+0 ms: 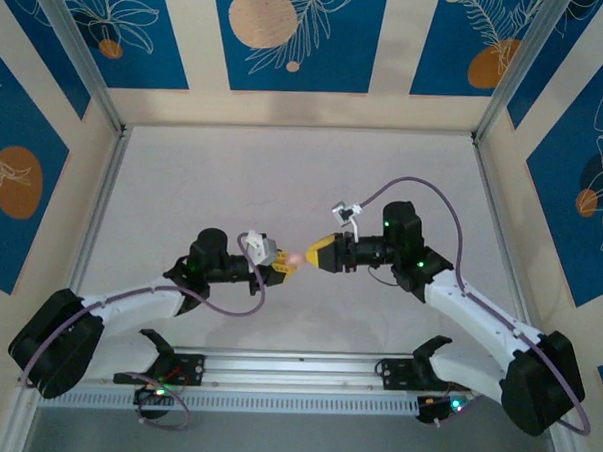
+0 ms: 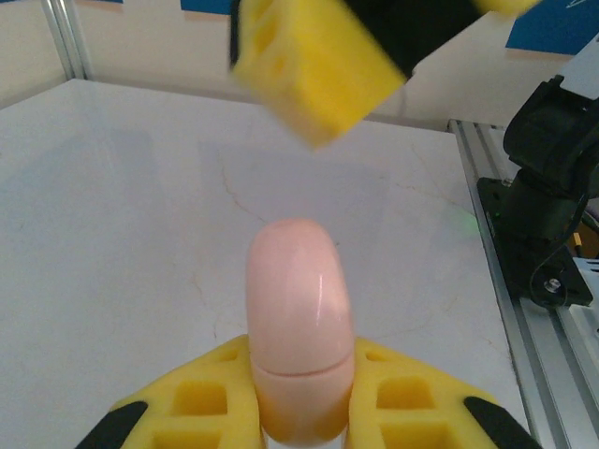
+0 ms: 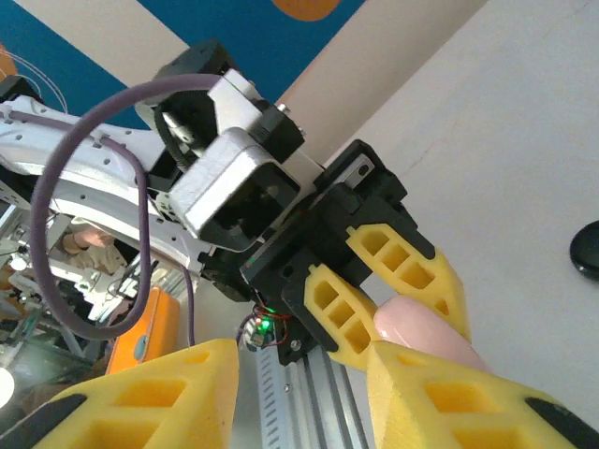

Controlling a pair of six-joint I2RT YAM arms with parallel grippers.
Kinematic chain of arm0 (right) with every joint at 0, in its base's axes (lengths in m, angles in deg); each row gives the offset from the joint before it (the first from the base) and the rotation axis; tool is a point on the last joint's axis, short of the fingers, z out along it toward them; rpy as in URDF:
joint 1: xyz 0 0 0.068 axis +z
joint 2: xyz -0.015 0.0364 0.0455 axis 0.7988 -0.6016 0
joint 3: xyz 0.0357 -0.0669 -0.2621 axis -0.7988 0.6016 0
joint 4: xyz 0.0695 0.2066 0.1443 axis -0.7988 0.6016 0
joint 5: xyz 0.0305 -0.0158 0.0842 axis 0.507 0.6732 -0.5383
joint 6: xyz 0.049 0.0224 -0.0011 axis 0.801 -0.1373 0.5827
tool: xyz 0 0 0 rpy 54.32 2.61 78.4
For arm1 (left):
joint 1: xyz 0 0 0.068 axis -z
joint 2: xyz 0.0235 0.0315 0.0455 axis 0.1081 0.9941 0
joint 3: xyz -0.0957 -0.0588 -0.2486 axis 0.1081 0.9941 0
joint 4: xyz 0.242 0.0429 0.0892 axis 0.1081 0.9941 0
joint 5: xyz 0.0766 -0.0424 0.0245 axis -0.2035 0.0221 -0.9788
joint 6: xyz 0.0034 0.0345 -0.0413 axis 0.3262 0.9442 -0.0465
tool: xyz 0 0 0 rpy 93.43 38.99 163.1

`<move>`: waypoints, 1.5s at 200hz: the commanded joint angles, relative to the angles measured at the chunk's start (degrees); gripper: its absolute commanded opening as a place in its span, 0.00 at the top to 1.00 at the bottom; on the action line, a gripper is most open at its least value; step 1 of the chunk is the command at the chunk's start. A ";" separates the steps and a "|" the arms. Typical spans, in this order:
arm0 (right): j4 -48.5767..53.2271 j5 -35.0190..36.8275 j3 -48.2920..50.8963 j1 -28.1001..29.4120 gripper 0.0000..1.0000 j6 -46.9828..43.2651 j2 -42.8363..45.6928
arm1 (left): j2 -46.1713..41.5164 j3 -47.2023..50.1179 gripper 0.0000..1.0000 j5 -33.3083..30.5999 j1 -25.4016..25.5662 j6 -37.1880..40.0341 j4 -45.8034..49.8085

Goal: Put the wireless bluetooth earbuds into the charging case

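Observation:
A pale pink charging case point(image 2: 299, 318), rounded and with its lid seam closed, sticks out from between the yellow fingers of my left gripper point(image 2: 301, 354), which is shut on it. From above, the case point(image 1: 295, 257) hangs over the middle of the table between the two arms. My right gripper point(image 1: 315, 255) faces it from the right. In the right wrist view that gripper point(image 3: 301, 360) is open with nothing in its gap, and its fingers point(image 3: 449, 393) are clear of the case point(image 3: 421, 329). The earbuds are out of view.
A dark rounded object point(image 3: 586, 251) lies on the white table at the right edge of the right wrist view. An aluminium rail point(image 1: 295, 366) runs along the near edge. Patterned walls point(image 1: 289, 45) enclose the table.

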 commanded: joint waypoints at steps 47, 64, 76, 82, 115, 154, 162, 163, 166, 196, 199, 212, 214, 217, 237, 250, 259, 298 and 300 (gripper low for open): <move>16.10 17.96 -0.11 -7.84 0.56 5.20 -0.25 | 9.20 -11.45 0.85 -4.52 0.45 -12.34 10.86; 18.35 19.90 -0.08 -9.38 0.55 5.94 -1.06 | 11.97 -14.82 0.86 -6.12 0.39 -16.73 14.28; 19.36 20.51 -0.12 -10.12 0.55 5.97 -1.55 | 14.03 -17.76 0.86 -7.35 0.45 -19.23 18.00; 19.62 20.80 -0.10 -10.40 0.55 5.98 -1.67 | 15.15 -19.14 0.85 -7.89 0.44 -20.63 19.78; 20.69 22.18 -0.10 -11.01 0.55 5.50 -1.76 | 20.98 -26.76 0.86 -8.89 0.46 -25.65 28.75; 20.84 22.13 -0.38 -11.46 0.55 4.68 -2.16 | 27.81 -34.43 0.85 -10.33 0.70 -27.02 38.76; 20.82 22.12 -0.41 -11.57 0.55 4.62 -2.29 | 29.46 -35.21 0.85 -9.85 0.72 -26.74 38.85; 20.77 22.12 -0.45 -11.54 0.55 4.59 -2.30 | 29.68 -35.29 0.85 -9.83 0.68 -26.73 38.88; 20.73 22.12 -0.45 -11.57 0.55 4.55 -2.38 | 30.33 -35.49 0.85 -9.74 0.72 -26.69 38.95; 20.11 21.53 -0.31 -11.75 0.55 4.23 -2.83 | 37.08 -39.17 0.84 -7.66 0.97 -26.91 40.70; 20.07 21.51 -0.32 -11.71 0.55 4.15 -2.88 | 37.68 -39.62 0.84 -7.51 0.98 -26.86 41.08; 20.11 21.40 -0.31 -11.78 0.55 3.96 -3.09 | 39.96 -41.47 0.84 -7.45 0.99 -26.60 42.77; 20.18 21.39 -0.27 -11.76 0.55 3.89 -3.14 | 40.26 -41.71 0.84 -7.58 0.99 -26.52 43.15; 20.20 21.34 -0.31 -11.86 0.55 3.87 -3.18 | 40.73 -42.17 0.84 -7.58 1.06 -26.55 43.58; 20.29 21.41 -0.28 -11.93 0.55 3.51 -3.52 | 43.00 -44.59 0.81 -8.37 0.97 -25.52 46.86; 20.29 21.50 -0.25 -12.10 0.55 3.26 -3.69 | 43.88 -46.07 0.78 -9.30 0.97 -24.64 49.53; 20.29 21.64 -0.29 -12.21 0.55 3.16 -3.87 | 44.22 -46.95 0.74 -10.14 0.98 -23.91 51.23; 20.21 22.58 -0.56 -13.08 0.51 2.14 -4.75 | 42.14 -48.47 0.53 -15.92 0.46 -21.02 56.57; 20.20 22.70 -0.60 -13.16 0.51 2.07 -4.81 | 41.91 -48.49 0.52 -16.31 0.39 -20.84 56.82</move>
